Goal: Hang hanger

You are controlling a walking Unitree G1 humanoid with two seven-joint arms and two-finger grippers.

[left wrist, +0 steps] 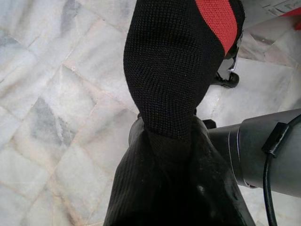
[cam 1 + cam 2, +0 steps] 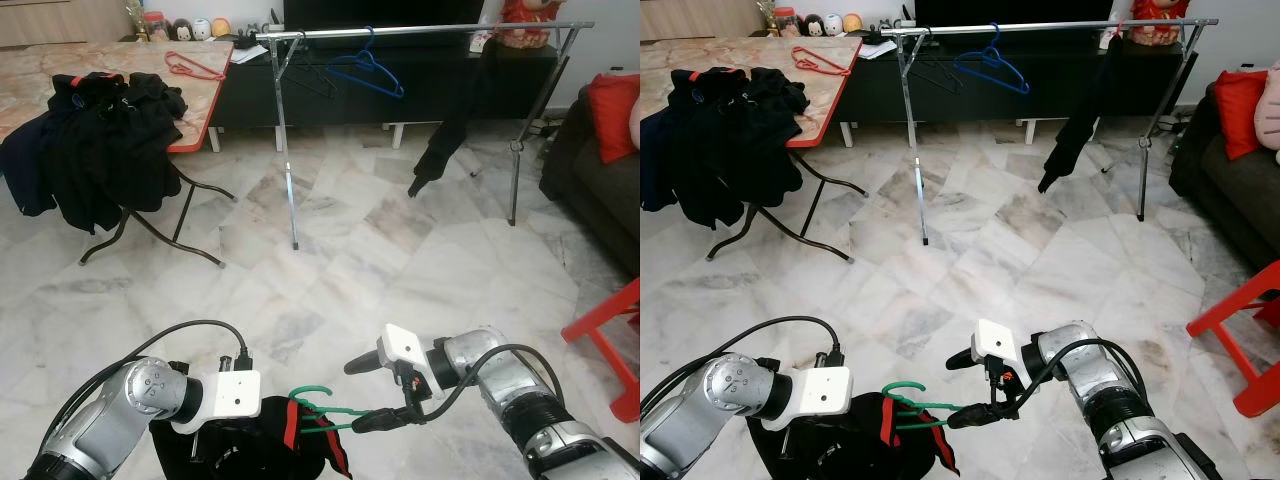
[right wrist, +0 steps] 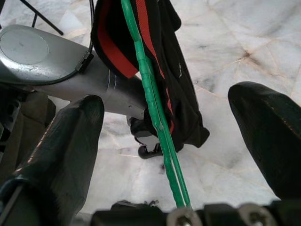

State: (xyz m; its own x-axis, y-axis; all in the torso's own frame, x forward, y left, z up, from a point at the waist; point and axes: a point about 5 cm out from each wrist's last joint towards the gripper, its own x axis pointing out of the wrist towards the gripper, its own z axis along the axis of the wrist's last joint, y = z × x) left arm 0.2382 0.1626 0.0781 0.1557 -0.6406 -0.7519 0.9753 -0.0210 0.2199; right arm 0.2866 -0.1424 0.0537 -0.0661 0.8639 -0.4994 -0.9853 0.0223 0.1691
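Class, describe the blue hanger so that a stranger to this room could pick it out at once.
Find the long silver clothes rail standing on the marble floor before the dark TV cabinet. The blue hanger hooks over it near the middle, empty, with a black garment hanging further right.

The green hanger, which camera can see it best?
The right wrist view: the green hanger runs long and sharp between the right gripper fingers. Both eye views show its hook small by the black garment. The left wrist view shows the garment.

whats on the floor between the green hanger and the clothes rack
Bare marble floor separates the green hanger from the clothes rack, as the left eye view shows.
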